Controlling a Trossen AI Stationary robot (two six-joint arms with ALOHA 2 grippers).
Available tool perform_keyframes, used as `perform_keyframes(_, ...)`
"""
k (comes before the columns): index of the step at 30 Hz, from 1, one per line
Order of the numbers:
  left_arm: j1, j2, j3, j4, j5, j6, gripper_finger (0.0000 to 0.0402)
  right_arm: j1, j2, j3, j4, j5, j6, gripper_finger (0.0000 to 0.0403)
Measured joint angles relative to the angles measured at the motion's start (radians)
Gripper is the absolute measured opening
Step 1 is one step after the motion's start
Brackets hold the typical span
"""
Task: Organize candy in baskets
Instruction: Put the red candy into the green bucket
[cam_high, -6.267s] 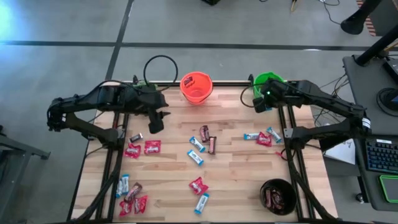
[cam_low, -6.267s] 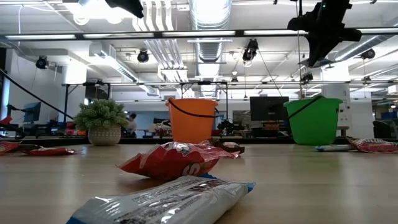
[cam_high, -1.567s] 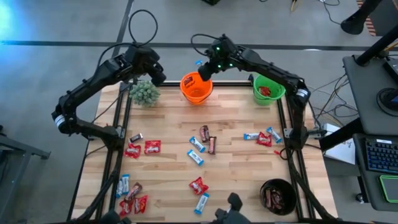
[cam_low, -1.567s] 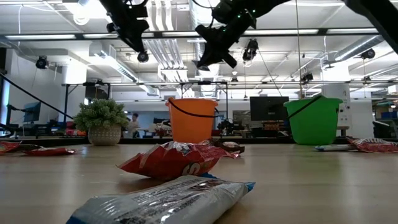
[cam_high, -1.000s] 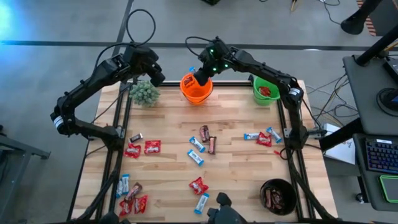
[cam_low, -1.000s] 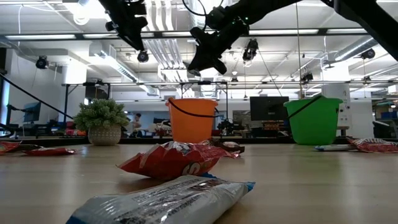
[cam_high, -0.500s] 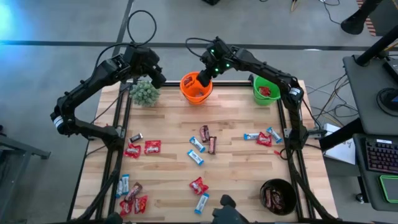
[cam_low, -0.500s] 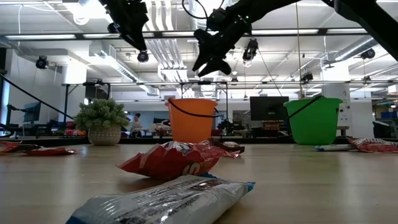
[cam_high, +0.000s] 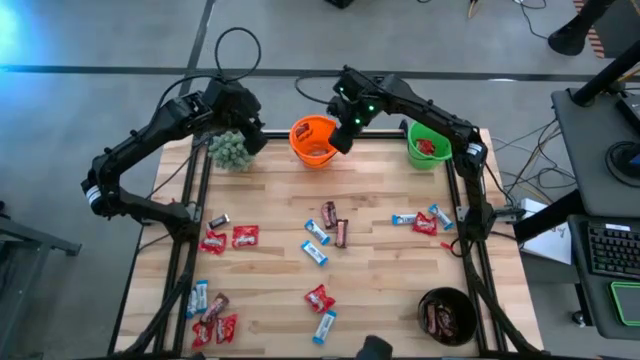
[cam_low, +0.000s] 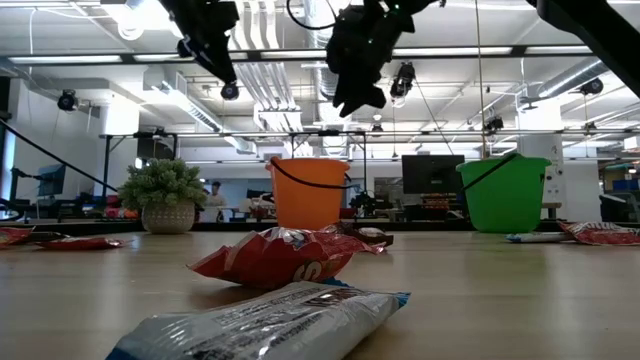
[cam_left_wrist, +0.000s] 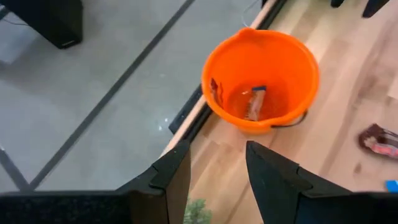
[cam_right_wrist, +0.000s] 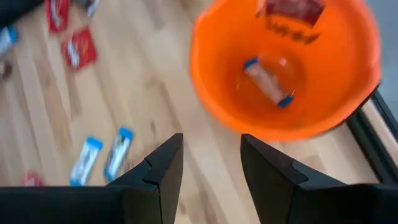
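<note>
Right gripper (cam_high: 343, 138) hangs open and empty over the orange basket (cam_high: 313, 141), left gripper (cam_left_wrist: 214, 171) open too; loose candy (cam_high: 315, 252) on the table looks light, slippery, crinkly, so pinch across a bar's short width mid-length.

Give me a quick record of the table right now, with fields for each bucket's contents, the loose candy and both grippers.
orange bucket: one red and one light blue bar
green bucket: red candy
black bucket: dark brown bars
loose candy: scattered on the table
right gripper: open, empty, above orange bucket
left gripper: open, empty, above the plant
</note>
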Motion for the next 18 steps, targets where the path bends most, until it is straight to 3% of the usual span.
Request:
perform_keyframes(4, -0.013, 0.0, 0.0, -0.006, 0.069, -0.014, 0.0137, 0.027, -0.001, 0.04, -0.109, 0.0, -0.032, 0.0157)
perform_keyframes(10, -0.027, 0.0, 0.0, -0.012, 0.23, -0.023, 0.0137, 0.073, -0.036, 0.042, -0.113, 0.0, -0.023, 0.0173)
perform_keyframes(18, -0.049, 0.0, 0.0, -0.115, 0.257, -0.046, 0.0137, 0.167, -0.034, 0.039, -0.131, 0.008, -0.001, 0.0196)
